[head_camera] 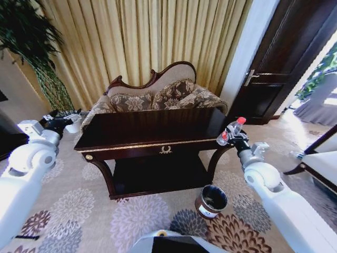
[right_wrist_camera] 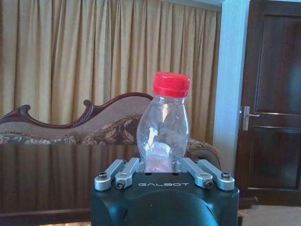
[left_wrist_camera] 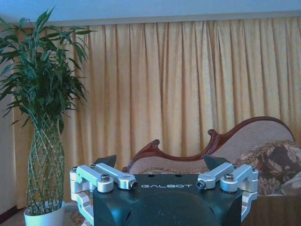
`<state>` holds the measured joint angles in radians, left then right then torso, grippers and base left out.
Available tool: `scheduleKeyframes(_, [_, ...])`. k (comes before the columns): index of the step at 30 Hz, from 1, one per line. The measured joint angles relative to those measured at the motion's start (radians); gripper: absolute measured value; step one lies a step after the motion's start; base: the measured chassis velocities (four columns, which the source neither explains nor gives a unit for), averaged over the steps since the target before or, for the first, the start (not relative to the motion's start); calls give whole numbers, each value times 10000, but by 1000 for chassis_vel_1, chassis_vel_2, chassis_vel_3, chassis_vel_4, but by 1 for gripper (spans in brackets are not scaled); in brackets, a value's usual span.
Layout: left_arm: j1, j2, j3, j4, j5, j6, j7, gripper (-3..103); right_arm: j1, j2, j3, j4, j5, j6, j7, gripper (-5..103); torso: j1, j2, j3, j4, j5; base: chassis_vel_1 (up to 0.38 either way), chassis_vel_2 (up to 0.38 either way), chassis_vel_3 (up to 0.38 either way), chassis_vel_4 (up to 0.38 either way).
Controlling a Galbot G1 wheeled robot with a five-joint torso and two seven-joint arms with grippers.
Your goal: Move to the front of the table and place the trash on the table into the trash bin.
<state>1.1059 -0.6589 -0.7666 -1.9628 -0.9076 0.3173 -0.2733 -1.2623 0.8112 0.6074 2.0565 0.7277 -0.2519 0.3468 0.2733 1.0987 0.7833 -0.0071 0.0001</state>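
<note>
1. Closest in, the trash bin (head_camera: 211,201) sits on the patterned carpet (head_camera: 95,211), just off the right front leg of the worktop (head_camera: 152,132). Can't make out anything inside it, it's dark in there, so I'd say nothing has been dumped yet.
2. Robot is parked right in front of the worktop, so the "move to the front" bit looks done to me.
3. Right claw (head_camera: 231,136) is up at the right end of the worktop, clenched around the lower body of the bottle (right_wrist_camera: 164,123). Bottle stands upright, red cap on top, held above the worktop edge rather than resting on it. The bin is down and nearer than the claw, so the carry and drop are what's left for this one.
4. Left claw (left_wrist_camera: 164,181) hangs out past the left end of the worktop, fingers spread, holding nothing. Moving as far as I can tell.
5. The top looks bare from here. Tiny scraps could be hiding in the gloss, can't tell.
6. Behind that, sofa (head_camera: 158,97) and curtains (head_camera: 142,37).
</note>
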Motion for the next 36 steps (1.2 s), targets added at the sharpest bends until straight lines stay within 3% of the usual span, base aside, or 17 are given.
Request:
scheduleKeyframes(10, [459, -144, 65, -395, -169, 208, -136, 100, -351, 303, 69, -140, -268, 158, -305, 25, -9, 6, -5, 1, 1, 116, -95, -100, 110])
scheduleKeyframes(19, [1404, -849, 186, -1178, -65, 389, -365, 100, -888, 1277, -215, -1702, -1484, 535, -1096, 25, 4, -3, 2, 0, 0, 0, 0, 0, 0])
scheduleKeyframes(22, [1772, -1158, 134, -1432, 83, 417, -405, 100, -927, 1756, -567, -3257, -2502, 1119, -1491, 25, 0, -1, 0, -1, -2, 0, 0, 0, 0])
scheduleKeyframes(25, [1855, -1223, 94, -1489, 125, 417, -405, 100, -843, 1942, -689, -3801, -2800, 1304, -1558, 25, -3, 1, -2, 1, -2, 0, 0, 0, 0])
scheduleKeyframes(27, [2050, -1318, -68, -1605, 188, 417, -401, 100, -334, 2502, -1048, -5425, -3520, 1918, -1602, 25, -4, 1, -2, 1, 0, 0, 0, 0, 0])
scheduleKeyframes(36, [2309, -1372, -281, -1793, 224, 377, -376, 100, 1556, 3614, -1315, -8973, -4813, 3376, -1576, 25, -2, 1, -1, 7, -2, 0, 0, 0, 0])
